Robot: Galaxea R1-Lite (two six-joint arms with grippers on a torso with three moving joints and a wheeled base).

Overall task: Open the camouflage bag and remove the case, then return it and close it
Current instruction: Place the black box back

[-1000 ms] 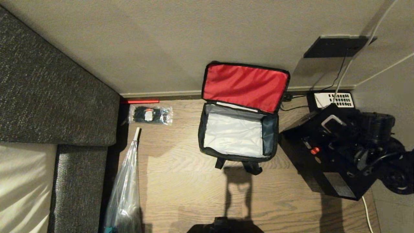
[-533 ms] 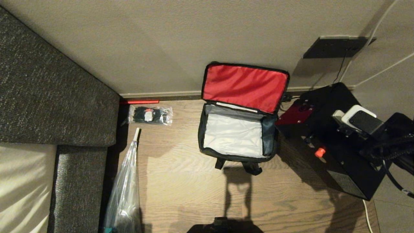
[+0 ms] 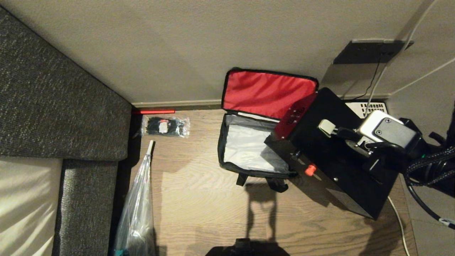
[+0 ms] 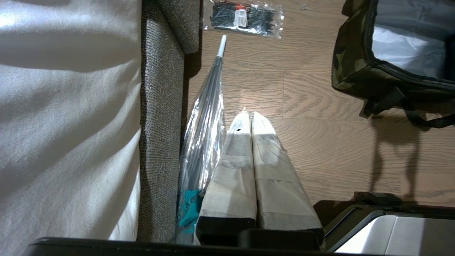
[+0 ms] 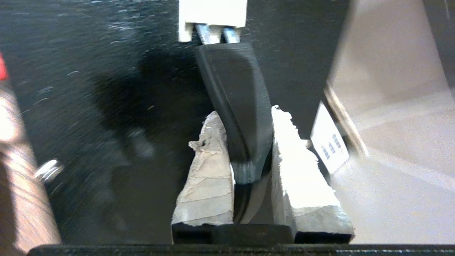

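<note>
You have the right gripper [image 5: 245,142] closed on the black handle [image 5: 234,106] of the case [image 3: 337,163], both fingers pressed against it. In the head view the case hangs tilted at right of centre, its near corner overlapping the right edge of the open camouflage bag [image 3: 227,156]. The bag sits on the wood floor at frame centre, red-lined lid [image 3: 268,94] leaning against the wall. Your left gripper [image 4: 249,119] hangs over the floor beside the sofa [image 4: 160,106], fingers pressed together, holding nothing
</note>
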